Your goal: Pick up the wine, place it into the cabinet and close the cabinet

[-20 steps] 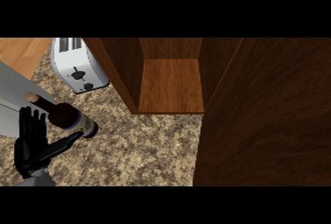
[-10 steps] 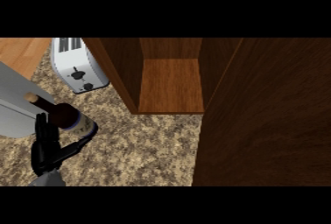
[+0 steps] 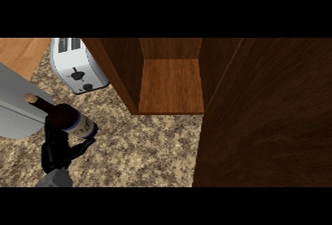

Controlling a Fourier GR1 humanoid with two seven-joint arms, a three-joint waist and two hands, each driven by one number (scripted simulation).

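Speckled brown-and-beige granite counter fills the lower left. White toaster stands at 11 o'clock. Pale wooden surface occupies the 10 o'clock corner. A grey slab lies at 9 o'clock.

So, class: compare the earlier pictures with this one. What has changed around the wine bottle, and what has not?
The left hand, open beside the dark glass wine bottle a second ago, has moved closer to it. The bottle barely moved. The white toaster and open wooden cabinet stayed put.
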